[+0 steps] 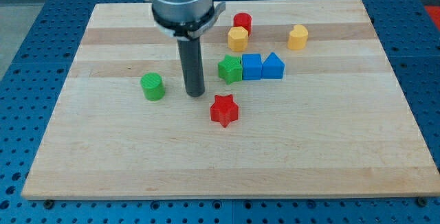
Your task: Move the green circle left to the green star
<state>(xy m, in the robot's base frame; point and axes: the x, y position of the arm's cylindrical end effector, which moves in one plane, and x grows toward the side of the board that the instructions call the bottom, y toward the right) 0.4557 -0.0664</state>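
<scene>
While my tip (196, 93) is sitting between the two green blocks, the green circle (152, 86) is waiting at its nine o'clock.

No pincer is fitted here, only a bare rod, so nothing is being grasped. The tip is standing on the wrong side, I judge: it should be circling round to the circle's nine o'clock, then pushing toward three o'clock, stopping just short of the green star (230, 69). The red star (223, 110) is lying near the path at five o'clock; the blue cube (251, 66) and blue block (272, 66) are touching to the right of the green star; two yellow blocks (238, 38) (298, 37) and the red cylinder (242, 23) are sitting clear.
</scene>
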